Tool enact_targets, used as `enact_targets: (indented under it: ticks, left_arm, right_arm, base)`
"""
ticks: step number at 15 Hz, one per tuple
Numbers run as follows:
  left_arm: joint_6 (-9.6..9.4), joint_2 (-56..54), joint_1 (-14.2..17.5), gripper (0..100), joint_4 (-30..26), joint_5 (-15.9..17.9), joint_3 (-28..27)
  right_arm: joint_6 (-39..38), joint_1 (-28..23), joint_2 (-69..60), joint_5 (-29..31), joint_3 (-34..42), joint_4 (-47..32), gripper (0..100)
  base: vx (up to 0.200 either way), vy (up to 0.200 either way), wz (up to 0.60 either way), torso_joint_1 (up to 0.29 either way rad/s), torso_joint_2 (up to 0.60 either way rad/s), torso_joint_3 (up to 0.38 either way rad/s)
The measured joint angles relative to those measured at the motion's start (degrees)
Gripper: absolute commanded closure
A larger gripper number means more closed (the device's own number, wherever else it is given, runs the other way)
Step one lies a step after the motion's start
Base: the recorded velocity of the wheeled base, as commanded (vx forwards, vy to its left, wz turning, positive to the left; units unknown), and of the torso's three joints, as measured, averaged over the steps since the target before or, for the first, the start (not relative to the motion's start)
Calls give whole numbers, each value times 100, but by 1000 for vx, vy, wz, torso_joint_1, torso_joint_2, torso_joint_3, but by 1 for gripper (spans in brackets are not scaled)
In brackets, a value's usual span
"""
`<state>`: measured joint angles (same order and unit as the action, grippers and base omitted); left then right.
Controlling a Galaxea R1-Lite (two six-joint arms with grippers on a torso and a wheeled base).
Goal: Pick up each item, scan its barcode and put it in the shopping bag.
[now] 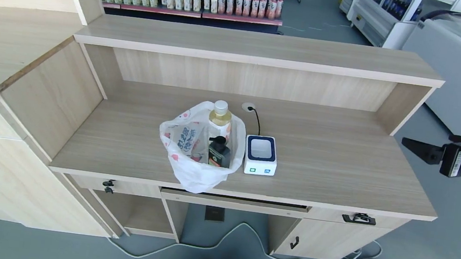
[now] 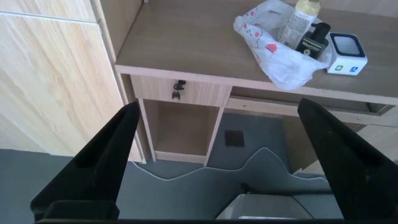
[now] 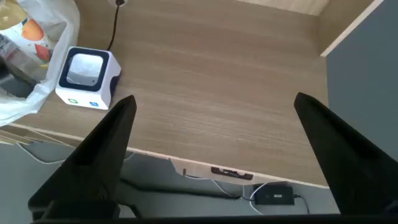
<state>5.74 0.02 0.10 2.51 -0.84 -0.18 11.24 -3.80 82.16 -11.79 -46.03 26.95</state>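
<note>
The bottle (image 1: 220,117) and dark pump bottle (image 1: 219,152) stand in the shopping bag (image 1: 192,151) beside the scanner (image 1: 260,154), so I judge bagging done. The left gripper (image 2: 217,104) and right gripper (image 3: 214,98) hang wide and empty, back from the worktop (image 1: 342,162).

Matt, pale wood-grain worktop (image 1: 342,162). Thin, crinkled, translucent plastic shopping bag (image 1: 179,140). Glossy white plastic scanner (image 1: 259,168) with smooth glassy window. Smooth plastic bottle (image 1: 220,118).
</note>
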Motion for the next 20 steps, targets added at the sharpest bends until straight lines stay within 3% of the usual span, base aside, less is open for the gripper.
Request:
enact_targets:
  ticks: [8,12,16,20]
  left_arm:
    - [5,0,-2,0,2,-2,0]
    - [2,0,-2,0,2,-2,0]
    - [2,0,-5,0,2,-2,0]
    - [5,0,0,0,2,-2,0]
  right_arm:
    - [-464,-252,-2048,251,2660,354,0]
    - [-690,-29,-3832,864,3992,307,0]
    - [-873,413,-5833,1457,4480,-1117,0]
    - [-1124,466,-7514,1384,4592,-2411,0]
  base:
    - [0,0,0,0,0,0]
    - [0,0,0,0,0,0]
    - [0,0,0,0,0,0]
    - [0,0,0,0,0,0]
